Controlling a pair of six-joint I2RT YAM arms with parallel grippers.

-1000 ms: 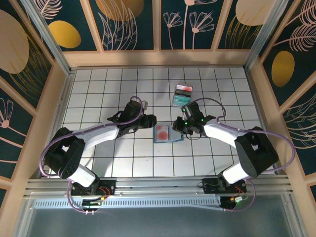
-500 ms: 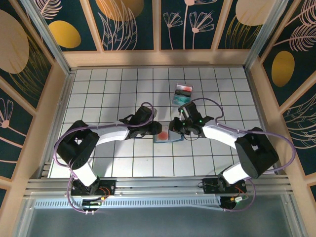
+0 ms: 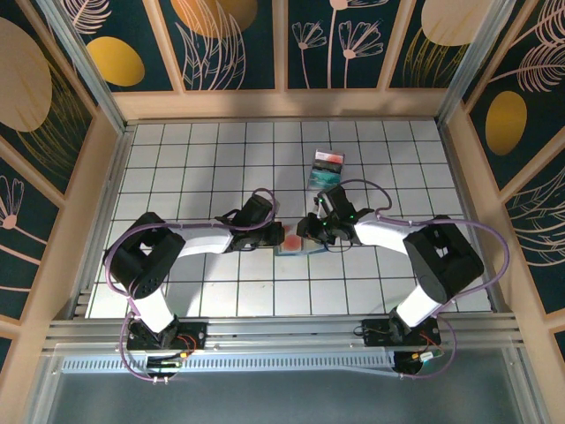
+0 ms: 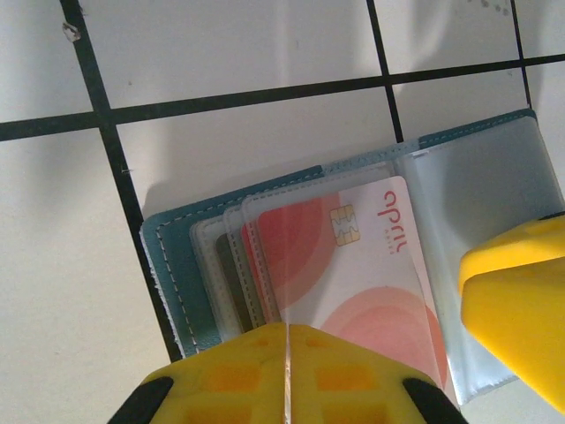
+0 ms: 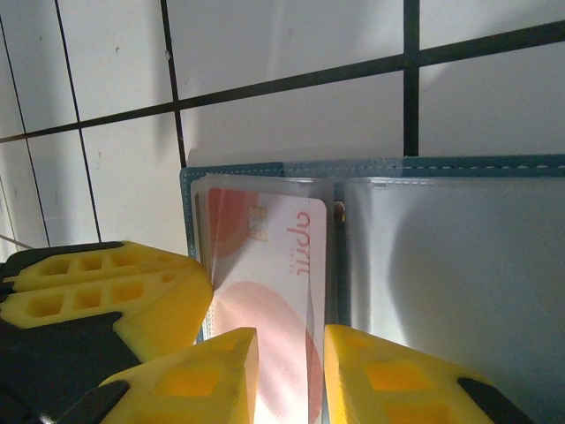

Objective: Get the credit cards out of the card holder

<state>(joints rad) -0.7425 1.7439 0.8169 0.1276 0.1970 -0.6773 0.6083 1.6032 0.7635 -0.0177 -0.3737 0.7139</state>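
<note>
The slate-blue card holder [image 3: 298, 248] lies open on the tiled table, with clear pockets on both panels [image 5: 441, 265]. A white credit card with reddish-orange circles [image 4: 353, 265] sits in the left panel's clear pocket [image 5: 274, 256], and edges of other cards show behind it [image 4: 231, 283]. My left gripper [image 4: 287, 340] is shut, its tips over the card's near edge. A clear pocket's edge runs into the seam between them; I cannot tell if it is pinched. My right gripper [image 5: 290, 371] stands slightly open, one finger on the card and one on the fold. In the top view the left gripper [image 3: 279, 237] and the right gripper [image 3: 307, 233] meet over the holder.
A clear tray with red and teal contents [image 3: 327, 168] lies behind the right gripper. Wooden walls [image 3: 282, 103] enclose the tiled table. One yellow finger of the right gripper [image 4: 521, 309] shows in the left wrist view, and the left gripper's fingers [image 5: 115, 287] show in the right wrist view.
The left arm has swung right onto the card holder and its jaws have closed. The right gripper has edged left over the holder and parted its fingers a little.
</note>
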